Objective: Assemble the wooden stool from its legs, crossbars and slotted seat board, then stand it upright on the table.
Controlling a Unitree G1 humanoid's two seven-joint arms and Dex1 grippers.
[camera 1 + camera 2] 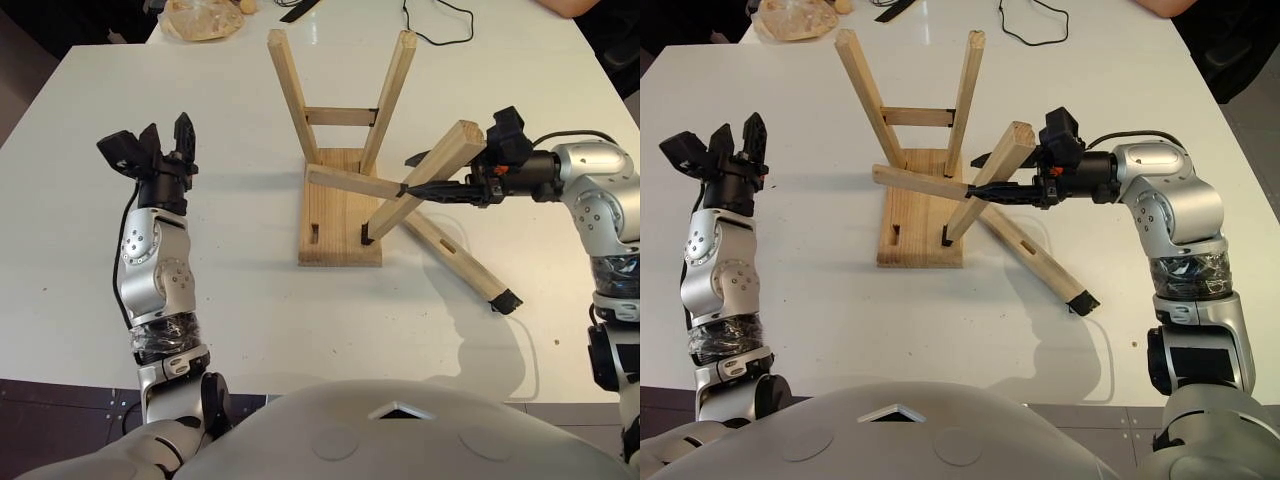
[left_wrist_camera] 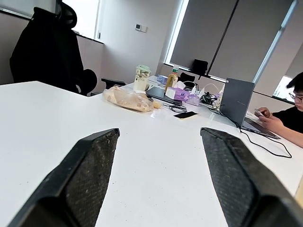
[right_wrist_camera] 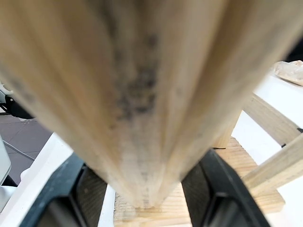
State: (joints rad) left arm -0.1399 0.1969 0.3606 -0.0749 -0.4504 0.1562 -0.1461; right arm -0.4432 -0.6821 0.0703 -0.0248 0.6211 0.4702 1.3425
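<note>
The slotted seat board point(image 1: 338, 235) lies flat on the white table point(image 1: 150, 300). Two legs point(image 1: 290, 85) joined by a crossbar point(image 1: 340, 116) rise from its far end. Part of a second frame is tilted over the board: one leg point(image 1: 430, 172) is up in the air, its crossbar point(image 1: 352, 182) runs left, and another leg point(image 1: 460, 258) lies loose on the table with a black foot point(image 1: 507, 300). My right gripper point(image 1: 412, 188) is shut on the raised leg point(image 3: 142, 94), its fingers point(image 3: 80, 189) on either side. My left gripper point(image 1: 165, 140) hovers open to the left of the board, pads point(image 2: 90, 175) wide apart.
A crumpled plastic bag point(image 1: 203, 18) and a black cable point(image 1: 440, 25) lie at the table's far edge. A laptop point(image 2: 236, 101) and bottles sit farther off. Bare tabletop stretches to the left and in front of the board.
</note>
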